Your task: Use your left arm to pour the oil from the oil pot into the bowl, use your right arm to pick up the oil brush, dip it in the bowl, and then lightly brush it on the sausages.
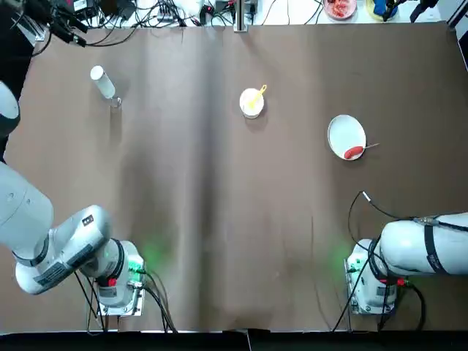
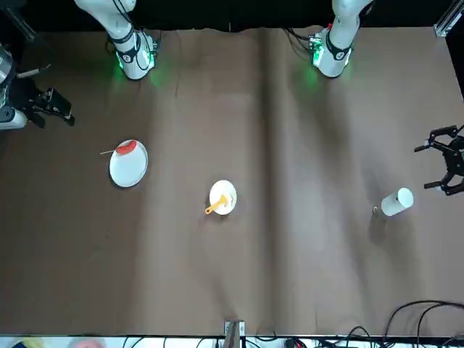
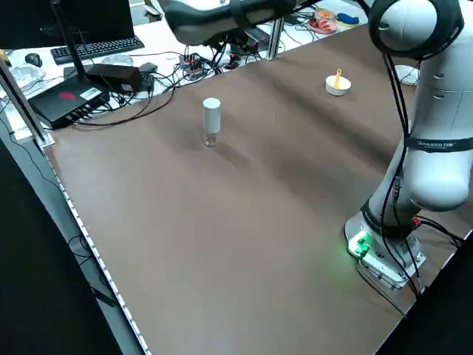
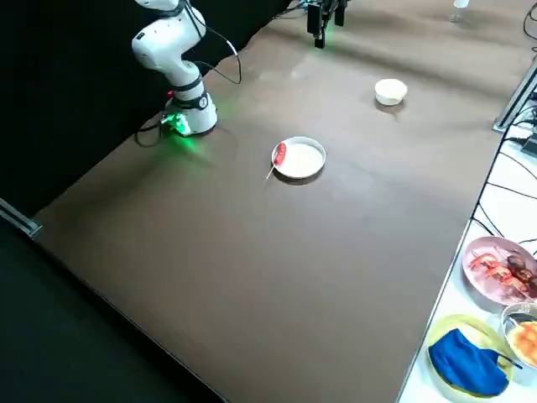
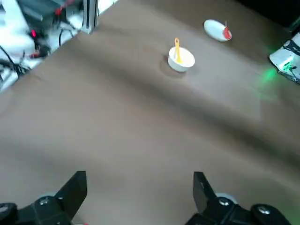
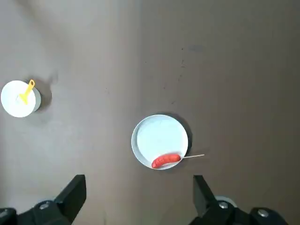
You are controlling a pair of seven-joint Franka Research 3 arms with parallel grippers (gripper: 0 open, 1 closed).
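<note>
Centrally, a wrinkled brown cloth covers the table (image 1: 219,241). Left arm (image 1: 44,234) and right arm (image 1: 417,248) stand at the near edge; left gripper (image 2: 444,161) and right gripper (image 6: 139,197) hang released, fingers spread. A flat round white plate (image 1: 344,131) holds the red sausage (image 1: 353,152) at its rim. The white bowl (image 1: 251,106) carries the yellow oil brush (image 1: 257,95). The cylindrical oil pot (image 1: 102,82) stands unobstructed, far left.

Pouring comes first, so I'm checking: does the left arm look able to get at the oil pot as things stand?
Probably yes. The oil pot stands upright, alone on the cloth, and the left hand hangs open just beside it with nothing between them.
</note>
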